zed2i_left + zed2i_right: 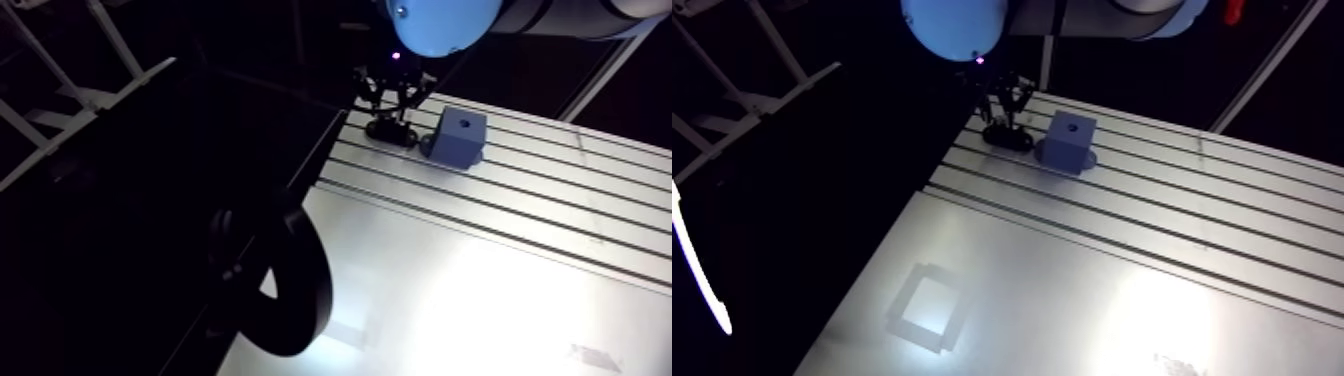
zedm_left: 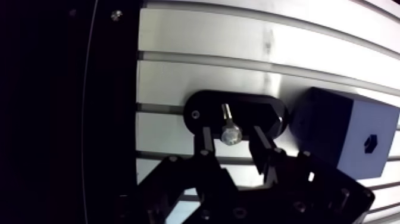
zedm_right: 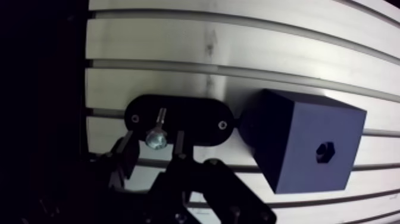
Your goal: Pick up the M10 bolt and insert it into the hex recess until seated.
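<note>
**A:** Where's the M10 bolt?

**B:** Right between the jaws, on the black oval holder. Its hex head is the part nearest them, and the shank runs away ahead of them. The jaws are spread apart, one on each side of the head with a sliver of gap either way, so they have hold of nothing.

**A:** So the grasp is the step in hand. How would you do it well?

**B:** Centre first. The two gaps look about even, which helps. Close slowly so both jaws meet the head together and don't nudge it sideways in the holder. Grip on two flats, not on corners (I can't make out how the flats are turned), then lift away along the shank's own line.

**A:** And the target?

**B:** The blue block stands beside the jaws, just past the holder's end on the slotted desk. Its hex recess opens on the upper face. I'd bring the bolt square over it, hex lined up, before any push down.
</note>
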`<action>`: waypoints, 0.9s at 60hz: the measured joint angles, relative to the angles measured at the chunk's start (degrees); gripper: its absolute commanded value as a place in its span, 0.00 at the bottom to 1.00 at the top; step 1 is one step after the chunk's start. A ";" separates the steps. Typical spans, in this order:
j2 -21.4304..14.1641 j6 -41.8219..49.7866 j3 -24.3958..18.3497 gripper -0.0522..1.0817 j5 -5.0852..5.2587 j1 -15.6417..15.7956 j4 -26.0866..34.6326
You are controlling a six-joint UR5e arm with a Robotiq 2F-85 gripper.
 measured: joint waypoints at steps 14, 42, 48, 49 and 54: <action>0.03 0.00 0.06 0.56 -0.01 0.00 0.00; 0.19 0.00 0.02 0.59 0.00 0.00 0.00; 0.28 0.00 -0.01 0.60 0.00 0.00 0.00; 0.29 0.00 -0.01 0.60 0.00 0.00 0.00; 0.33 0.00 -0.04 0.60 -0.01 0.00 0.00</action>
